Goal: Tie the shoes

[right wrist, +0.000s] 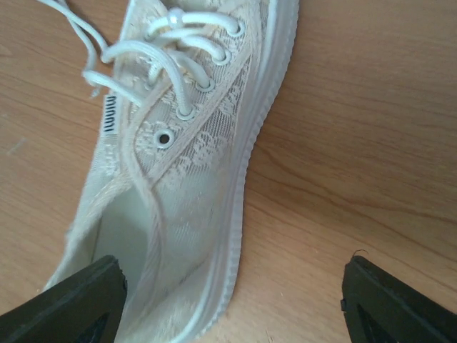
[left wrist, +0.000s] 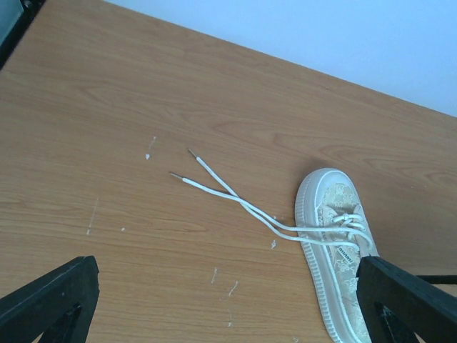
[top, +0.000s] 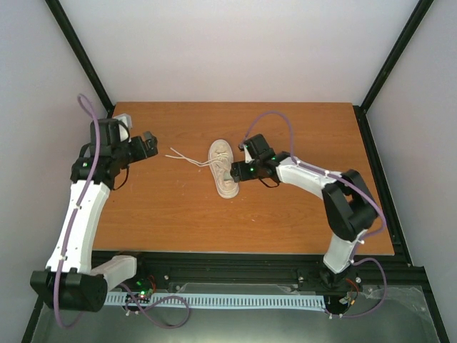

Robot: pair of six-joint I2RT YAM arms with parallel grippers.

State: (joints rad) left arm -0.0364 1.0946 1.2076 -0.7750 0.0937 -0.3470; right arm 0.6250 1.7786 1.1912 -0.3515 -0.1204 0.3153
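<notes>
At the left side, the left arm (top: pixel 82 221), white with black joints, reaches up along the left edge of the brown wooden table (top: pixel 300 214). Its black left gripper (top: pixel 148 141) hangs above the wood and points to the right, toward the middle of the table. Its jaws stand wide apart. In the wrist view the two black fingers (left wrist: pixel 50 300) sit at the two bottom corners, and they grip nothing.

To the right of this gripper, and apart from it, lie the free ends of the thin white laces (top: pixel 187 158). The two strands come out of the eyelets, run to the left, cross each other on the wood and finish side by side, flat on the table.

Next comes the cream low-top canvas shoe (top: pixel 223 169). It lies near the middle of the table on its pale sole, with the toe toward the far side and the heel toward the arms. Its upper shows a fine woven pattern.

Just beside the shoe, on its right, is the black right gripper (top: pixel 238 171), also opened wide. In its wrist view one finger (right wrist: pixel 78 304) is over the opening of the shoe and the other is over bare wood, with the side wall of the shoe between them. I cannot tell if a finger touches the shoe. Behind it the right arm (top: pixel 307 175), with a purple cable (top: pixel 273 113) arching above it, bends back to the near right corner.
</notes>
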